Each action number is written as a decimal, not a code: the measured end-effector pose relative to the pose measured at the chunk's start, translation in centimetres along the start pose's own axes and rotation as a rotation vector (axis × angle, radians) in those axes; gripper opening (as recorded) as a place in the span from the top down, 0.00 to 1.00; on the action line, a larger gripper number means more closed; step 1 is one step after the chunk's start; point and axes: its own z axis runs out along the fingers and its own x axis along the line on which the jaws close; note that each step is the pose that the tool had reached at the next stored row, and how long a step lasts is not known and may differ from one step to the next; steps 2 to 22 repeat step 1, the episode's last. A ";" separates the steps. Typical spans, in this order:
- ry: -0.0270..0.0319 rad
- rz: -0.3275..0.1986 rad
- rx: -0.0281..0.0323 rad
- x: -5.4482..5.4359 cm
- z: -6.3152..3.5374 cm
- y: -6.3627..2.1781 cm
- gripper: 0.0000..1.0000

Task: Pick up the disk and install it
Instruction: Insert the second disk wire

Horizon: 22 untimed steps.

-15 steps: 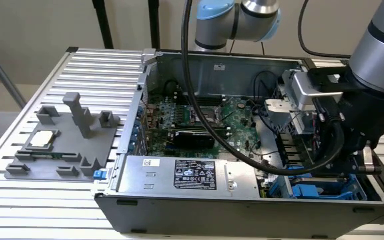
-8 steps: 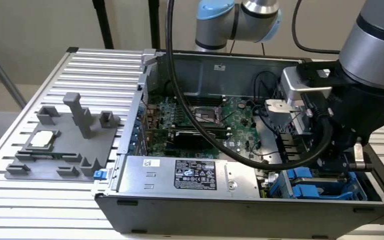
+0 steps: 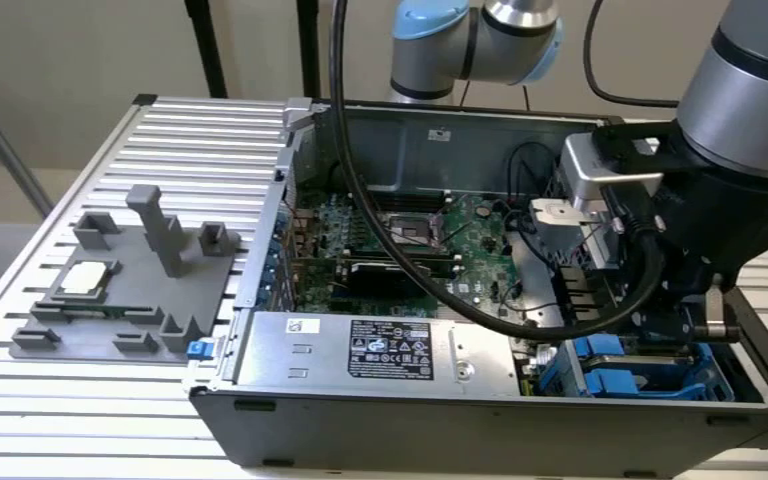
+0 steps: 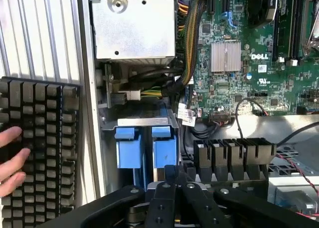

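Reaching down with the arm into the open computer case, at the corner on the exterior view's right, so as to be lining up the gripper with the drive bay. Holding the jaws drawn together, apparently gripping nothing. Sitting already in its slot, the disk, its blue carrier end facing straight at the fingertips, beside a second blue carrier. Giving, from the exterior view, the whole case with power supply and the grey fixture tray alongside; revealing, from the wrist view, a hand resting on a keyboard outside the case.
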 end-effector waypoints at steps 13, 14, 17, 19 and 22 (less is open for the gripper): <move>0.0000 0.000 0.0000 0.0 0.00 0.00 1.00; 0.0000 0.000 0.0000 0.0 0.00 0.00 1.00; 0.0000 0.000 0.0000 0.0 0.00 0.00 1.00; 0.0000 0.000 0.0000 0.0 0.00 0.00 1.00; 0.0000 0.000 0.0000 0.0 0.00 0.00 1.00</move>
